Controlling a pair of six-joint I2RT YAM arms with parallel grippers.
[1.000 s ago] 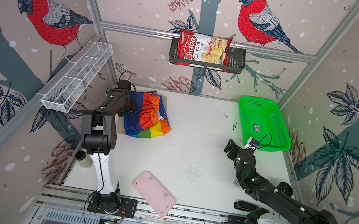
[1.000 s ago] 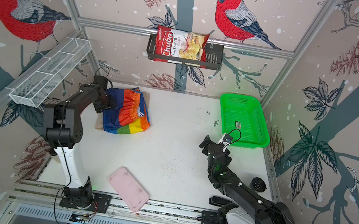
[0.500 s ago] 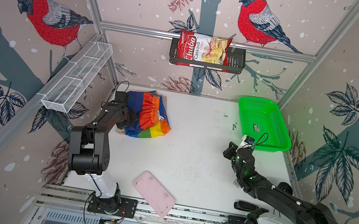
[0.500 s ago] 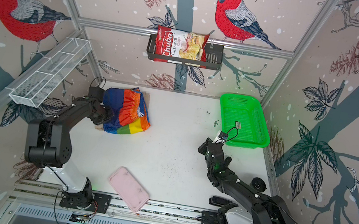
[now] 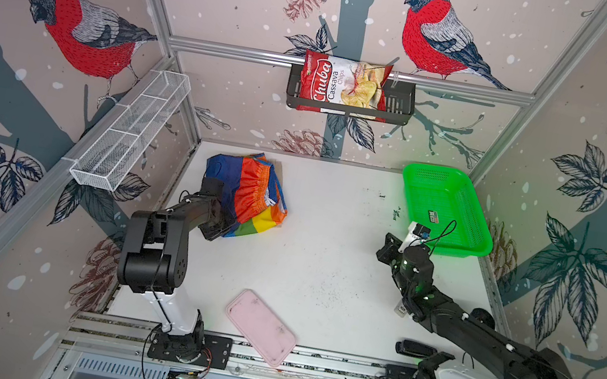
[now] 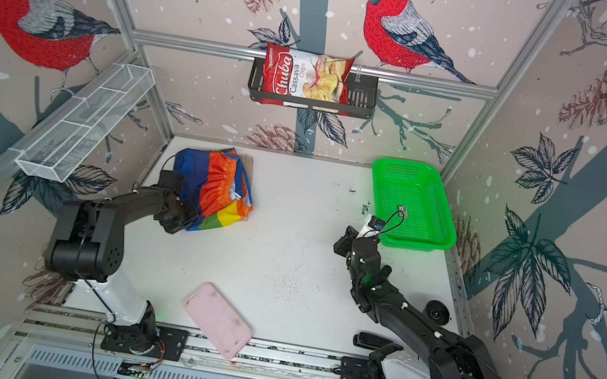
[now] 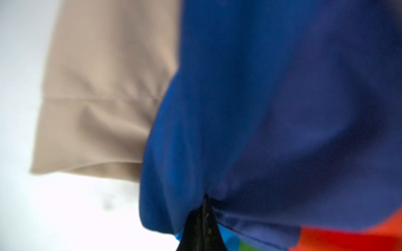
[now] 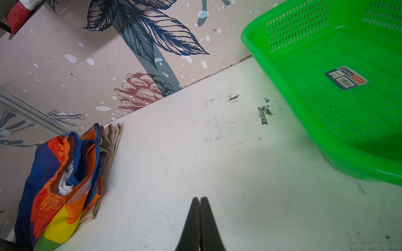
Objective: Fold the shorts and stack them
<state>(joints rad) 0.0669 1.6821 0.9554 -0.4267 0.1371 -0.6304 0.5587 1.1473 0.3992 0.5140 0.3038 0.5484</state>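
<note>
The striped shorts (image 5: 255, 190) (image 6: 218, 184) lie bunched at the table's back left, on top of the folded beige shorts (image 8: 111, 147), of which only an edge (image 5: 276, 162) shows in a top view. My left gripper (image 5: 223, 227) (image 6: 182, 220) is shut at the near left edge of the striped pair. In the left wrist view its tips (image 7: 205, 200) press into blue cloth (image 7: 282, 108) that gathers round them, with beige cloth (image 7: 97, 97) beside it. My right gripper (image 8: 200, 198) (image 5: 388, 244) is shut and empty above bare table, near the basket.
A green mesh basket (image 5: 481, 247) (image 8: 256, 43) stands at the back right with only a label in it. A pink tray (image 5: 260, 326) lies at the front edge. A small black object (image 5: 415, 348) sits by the right arm's base. A wire shelf (image 5: 130, 134) hangs on the left wall.
Both grippers have gone from open to shut. The left gripper has drawn back from the far left side of the stack to its near left edge. The right arm has shifted slightly.
</note>
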